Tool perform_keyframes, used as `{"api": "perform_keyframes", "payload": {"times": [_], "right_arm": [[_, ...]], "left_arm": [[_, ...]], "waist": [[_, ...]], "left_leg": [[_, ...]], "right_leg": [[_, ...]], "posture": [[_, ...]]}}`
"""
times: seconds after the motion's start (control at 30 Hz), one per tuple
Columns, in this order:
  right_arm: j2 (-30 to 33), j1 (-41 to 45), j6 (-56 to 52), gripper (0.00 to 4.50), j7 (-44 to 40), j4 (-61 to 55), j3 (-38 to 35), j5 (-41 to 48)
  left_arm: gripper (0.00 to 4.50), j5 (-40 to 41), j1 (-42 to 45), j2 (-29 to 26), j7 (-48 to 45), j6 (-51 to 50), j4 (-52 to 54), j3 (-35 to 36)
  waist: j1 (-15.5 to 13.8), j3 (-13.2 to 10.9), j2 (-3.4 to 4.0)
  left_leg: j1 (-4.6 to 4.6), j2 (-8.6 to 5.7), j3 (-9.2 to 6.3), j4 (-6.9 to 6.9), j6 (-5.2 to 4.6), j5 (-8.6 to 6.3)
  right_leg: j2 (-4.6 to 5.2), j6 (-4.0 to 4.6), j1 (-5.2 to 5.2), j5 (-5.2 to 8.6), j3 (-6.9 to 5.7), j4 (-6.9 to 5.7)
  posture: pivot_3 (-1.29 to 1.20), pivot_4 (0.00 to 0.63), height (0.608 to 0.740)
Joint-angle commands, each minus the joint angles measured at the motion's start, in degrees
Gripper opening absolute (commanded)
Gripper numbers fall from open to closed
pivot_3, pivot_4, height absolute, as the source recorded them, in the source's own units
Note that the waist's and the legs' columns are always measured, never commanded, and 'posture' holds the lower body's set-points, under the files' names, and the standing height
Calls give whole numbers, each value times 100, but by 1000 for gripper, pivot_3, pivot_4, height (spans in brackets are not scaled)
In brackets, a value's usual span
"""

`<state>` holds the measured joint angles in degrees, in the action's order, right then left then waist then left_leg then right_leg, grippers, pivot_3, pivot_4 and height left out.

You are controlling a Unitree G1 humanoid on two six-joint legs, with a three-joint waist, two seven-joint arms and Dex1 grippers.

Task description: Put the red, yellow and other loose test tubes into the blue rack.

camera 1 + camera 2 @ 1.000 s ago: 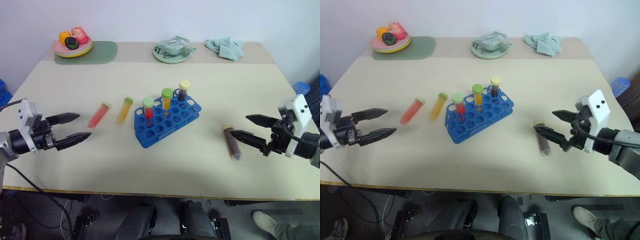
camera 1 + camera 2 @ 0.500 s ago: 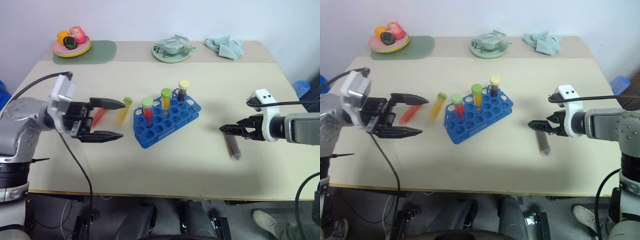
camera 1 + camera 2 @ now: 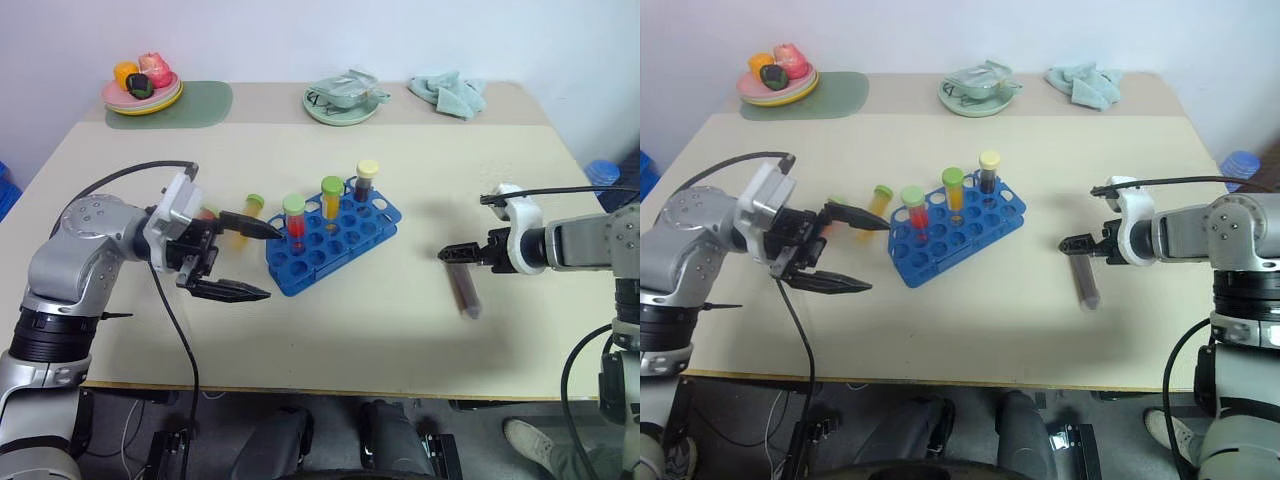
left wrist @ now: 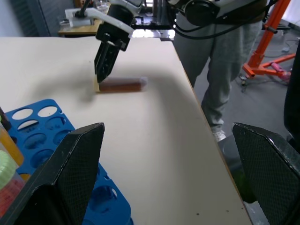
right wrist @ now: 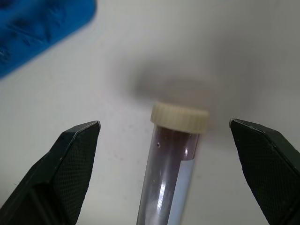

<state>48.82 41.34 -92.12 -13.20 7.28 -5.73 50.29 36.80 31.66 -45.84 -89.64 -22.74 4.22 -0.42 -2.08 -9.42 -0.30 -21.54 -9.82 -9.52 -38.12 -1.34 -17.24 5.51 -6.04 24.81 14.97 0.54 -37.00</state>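
While both sets of fingers gape wide, right gripper [image 5: 164,154] straddles the brown tube [image 3: 464,289] lying on tabletop [image 3: 400,330]; left gripper [image 3: 252,260] w/ nothing held hovers beside blue rack [image 3: 335,245], near yellow tube [image 3: 245,217].

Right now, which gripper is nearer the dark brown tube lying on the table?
Right. The right gripper hangs open at the cap end of the dark brown tube, fingers either side of it. The left gripper is open beside the blue rack, by the orange-yellow tube.
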Motion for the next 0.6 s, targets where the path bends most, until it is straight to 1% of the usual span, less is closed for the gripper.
{"api": "perform_keyframes", "payload": {"times": [0.03, 0.2, 0.4, 0.47, 0.53, 0.6], "right_arm": [[81, 179, -38, 4500, -21, 85, 134, 113], [36, 160, -38, 4500, -79, 192, 379, 97], [-20, 10, -38, 4500, -145, 159, 603, -206], [-61, -43, -38, 3956, -158, 108, 640, -326], [-105, -70, -38, 3258, -188, 103, 663, -437], [-132, -108, -38, 2235, -217, 51, 703, -594]], "left_arm": [[4449, 31, 144, -7, -95, 14, 144, -12], [4449, 31, 146, -41, -195, -59, 172, -97], [4449, 63, 80, -8, -186, -86, 284, -107], [4500, 59, 47, -8, -175, -90, 297, -97], [4500, 35, 24, -7, -168, -69, 298, -95], [4500, 60, -12, -6, -149, -88, 329, -74]], "waist": [[-3, 0, 0], [-1, 0, 0], [3, 3, -5], [0, 4, -6], [-1, 4, -6], [-1, 4, -6]], "left_leg": [[0, 0, 0, 0, 0, 0], [0, 0, 0, 0, 0, 0], [4, 0, 0, -1, 0, 0], [4, 0, 0, -6, 0, 0], [6, 0, 0, -7, 0, 0], [6, 1, -1, -6, 0, 0]], "right_leg": [[0, 0, 0, 0, 0, 0], [0, 0, 0, 0, 0, 0], [-1, 0, -2, 0, 0, -2], [-1, 0, -6, 0, 0, -1], [-1, 0, -7, -1, 0, -2], [-3, 0, -7, -1, 0, -2]], "posture": [[0, 150, 740], [0, 150, 740], [0, 150, 740], [0, 150, 740], [0, 150, 740], [0, 150, 740]]}}
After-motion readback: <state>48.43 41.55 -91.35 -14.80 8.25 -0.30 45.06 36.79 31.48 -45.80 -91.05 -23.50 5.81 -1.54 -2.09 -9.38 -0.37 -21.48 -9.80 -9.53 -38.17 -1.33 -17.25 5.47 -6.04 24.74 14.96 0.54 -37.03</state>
